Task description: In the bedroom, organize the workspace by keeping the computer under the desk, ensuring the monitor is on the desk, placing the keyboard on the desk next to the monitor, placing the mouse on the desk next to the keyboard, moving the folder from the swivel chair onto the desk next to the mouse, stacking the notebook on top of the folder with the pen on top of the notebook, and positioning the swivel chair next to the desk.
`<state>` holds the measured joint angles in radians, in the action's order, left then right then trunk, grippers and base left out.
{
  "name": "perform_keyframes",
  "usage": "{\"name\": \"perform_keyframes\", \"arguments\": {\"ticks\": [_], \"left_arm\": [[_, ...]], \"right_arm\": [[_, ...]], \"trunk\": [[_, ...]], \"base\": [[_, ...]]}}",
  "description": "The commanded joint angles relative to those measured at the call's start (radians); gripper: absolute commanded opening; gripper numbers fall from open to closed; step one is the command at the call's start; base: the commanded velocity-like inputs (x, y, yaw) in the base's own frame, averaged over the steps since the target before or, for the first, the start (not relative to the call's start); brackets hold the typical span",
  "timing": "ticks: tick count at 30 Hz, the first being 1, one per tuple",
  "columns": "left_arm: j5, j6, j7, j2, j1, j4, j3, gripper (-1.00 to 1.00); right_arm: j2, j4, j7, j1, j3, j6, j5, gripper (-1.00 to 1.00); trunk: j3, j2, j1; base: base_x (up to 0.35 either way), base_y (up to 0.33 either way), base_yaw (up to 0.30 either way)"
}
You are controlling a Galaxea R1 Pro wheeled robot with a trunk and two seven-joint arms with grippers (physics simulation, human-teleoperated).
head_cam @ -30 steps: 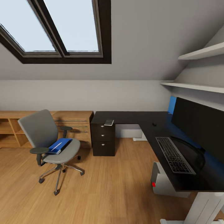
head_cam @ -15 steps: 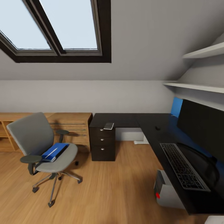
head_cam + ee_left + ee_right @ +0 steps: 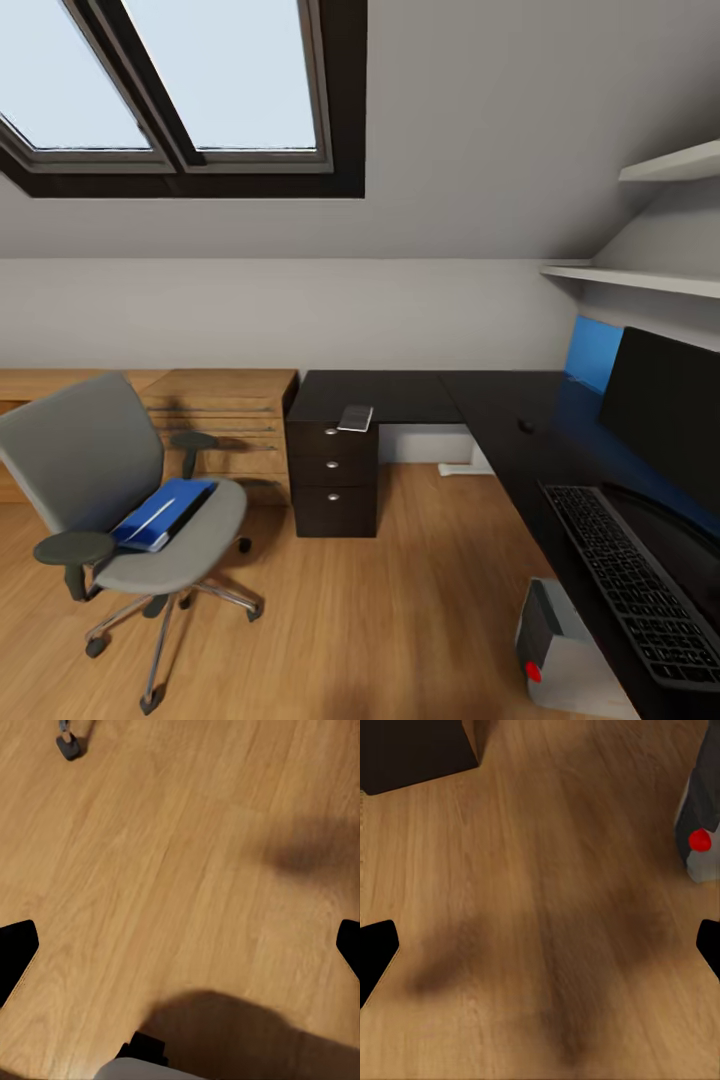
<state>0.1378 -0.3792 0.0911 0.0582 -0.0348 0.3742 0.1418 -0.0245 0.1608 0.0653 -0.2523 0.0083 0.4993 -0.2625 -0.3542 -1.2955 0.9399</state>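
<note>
I see the swivel chair on the wood floor, left of the desk drawers, with the blue folder lying on its seat. On the black tabletop: keyboard at the near right, monitor just behind it, mouse farther back (tiny), a small grey thing above the drawers. Computer sits under the tabletop. Left hand and right hand both released, fingers spread over bare floor.

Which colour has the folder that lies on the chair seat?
The folder is bright blue with white page edges, seen best in the head view.
</note>
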Motion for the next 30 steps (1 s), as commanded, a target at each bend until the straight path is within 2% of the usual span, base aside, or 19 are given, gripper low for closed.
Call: {"name": "perform_keyframes", "arguments": {"ticks": [1,9,30], "left_arm": [[0.009,-0.001,0.001,0.000,0.000,0.002,-0.002,1.00],[0.008,-0.001,0.001,0.000,0.000,0.002,-0.002,1.00],[0.008,-0.001,0.001,0.000,0.000,0.002,-0.002,1.00]], "right_arm": [[0.000,-0.001,0.007,-0.001,0.001,0.004,-0.011,1.00],[0.000,-0.001,0.007,-0.001,0.001,0.004,-0.011,1.00],[0.000,-0.001,0.007,-0.001,-0.001,0.004,-0.012,1.00]], "trunk": [[-0.001,-0.001,0.001],[-0.001,-0.001,0.001],[-0.001,-0.001,0.001]], "base": [[0.335,0.173,0.000],[0.335,0.122,0.000],[0.335,0.005,0.000]]}}
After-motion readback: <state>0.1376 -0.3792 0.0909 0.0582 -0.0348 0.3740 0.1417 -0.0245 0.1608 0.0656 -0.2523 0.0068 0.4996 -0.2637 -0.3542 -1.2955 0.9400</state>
